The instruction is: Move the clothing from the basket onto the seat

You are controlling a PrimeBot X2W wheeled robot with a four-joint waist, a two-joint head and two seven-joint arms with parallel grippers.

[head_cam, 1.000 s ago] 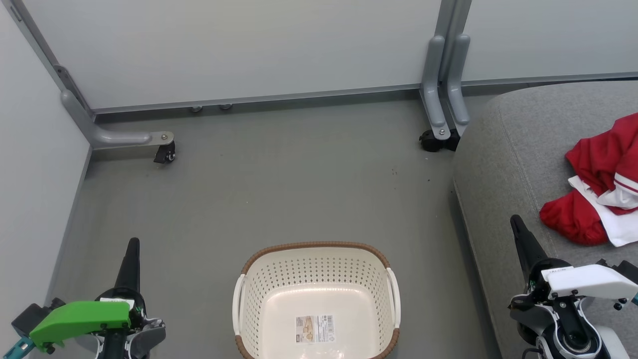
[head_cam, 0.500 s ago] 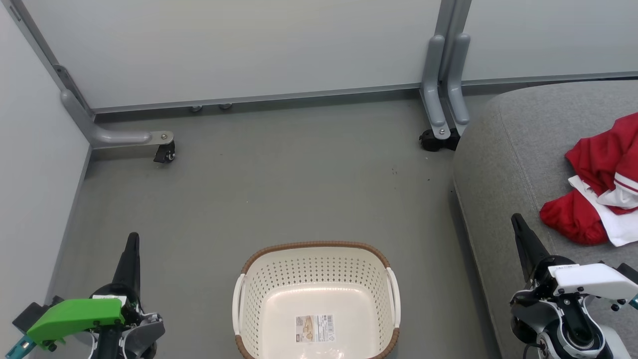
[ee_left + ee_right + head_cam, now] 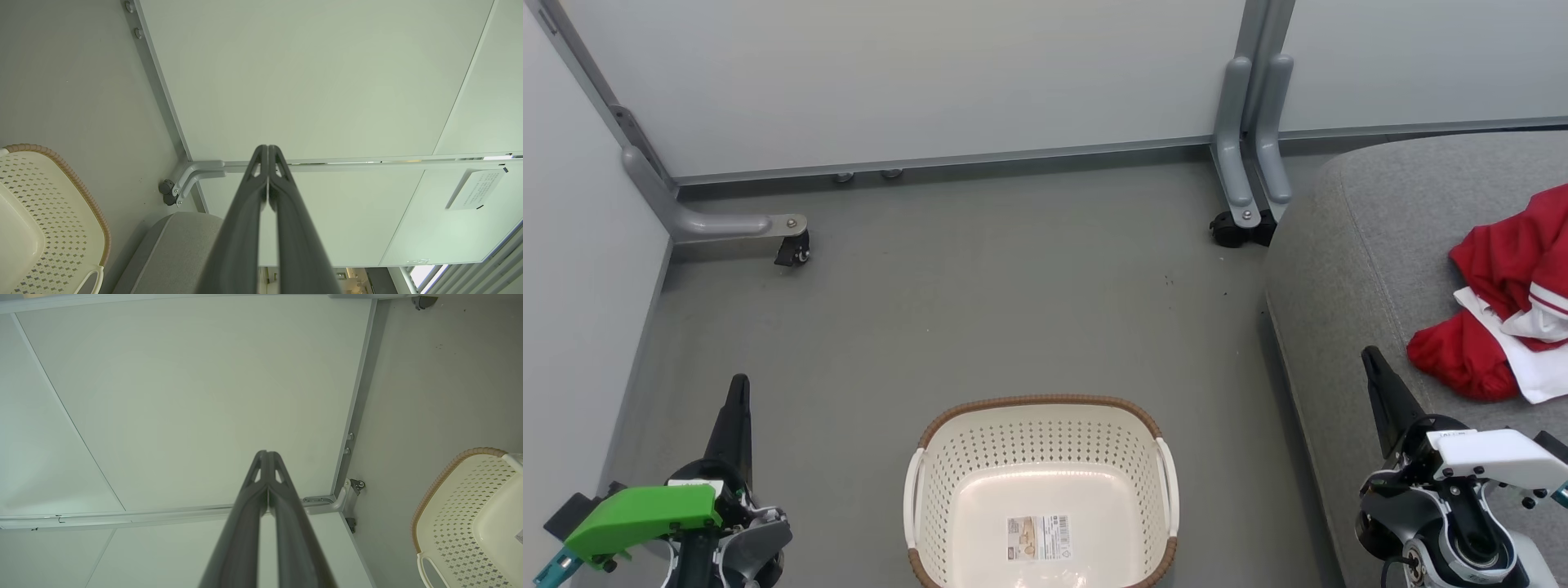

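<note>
Clothing (image 3: pixel 1499 269) lies in one red and white heap on the seat (image 3: pixel 1356 269), off to the right, which is where the job wants it. Whether that heap is one garment or two I cannot tell. One basket (image 3: pixel 1045 445) stands on the floor (image 3: pixel 980 310) beside the seat, its sticker (image 3: pixel 1038 538) bare, so nothing looks left to lift. The left gripper (image 3: pixel 739 390) and right gripper (image 3: pixel 1372 366) flank it, each with fingers pressed together on nothing; parked, I judge.
</note>
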